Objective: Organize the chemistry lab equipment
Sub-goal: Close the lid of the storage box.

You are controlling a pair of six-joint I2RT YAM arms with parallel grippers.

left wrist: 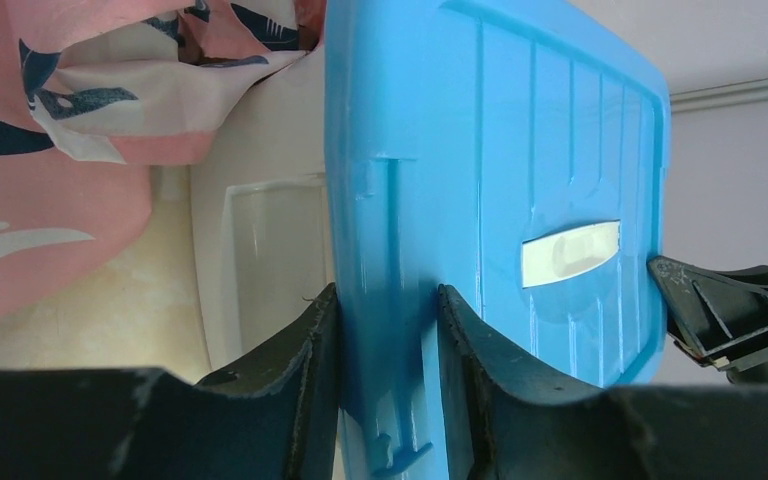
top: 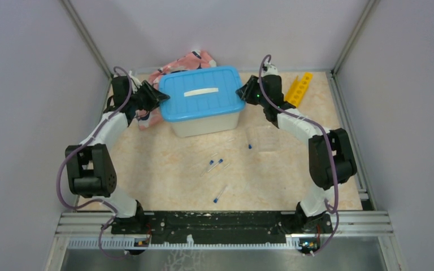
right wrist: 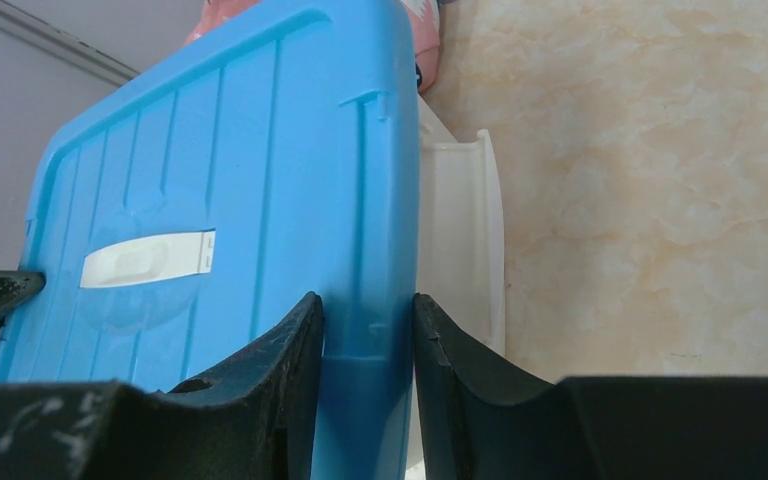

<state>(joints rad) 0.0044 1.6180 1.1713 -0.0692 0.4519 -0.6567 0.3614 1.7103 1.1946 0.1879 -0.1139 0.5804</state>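
Task progress: early, by my reading; nothing shows as sorted; all the equipment in view lies loose, and the lid must first come off or the box be shifted.
Table [top: 164, 180]: pale marbled top carrying every item below.
White bin [top: 206, 125]: stands at the far middle; closed; its contents are hidden, so whether it holds anything cannot be told.
Blue lid [top: 200, 93]: seated flat on the bin, a white label strip at its centre; gripped at both short edges.
Cloth [top: 175, 66]: pink, whale-patterned, bunched behind and left of the bin, touching it.
Left gripper [left wrist: 385, 295]: 2 fingers clamped over the lid's left rim, 1 above and 1 below.
Right gripper [right wrist: 365, 300]: clamped likewise on the lid's right rim, facing the left one.
Yellow rack [top: 299, 88]: lies at the far right, just beyond the right arm; its holes appear empty, though too small to be sure.
Tubes [top: 211, 164]: 4 blue-capped tubes scattered on the table in front of the bin, well apart from the rack; a clear plastic tray also lies right of the bin.
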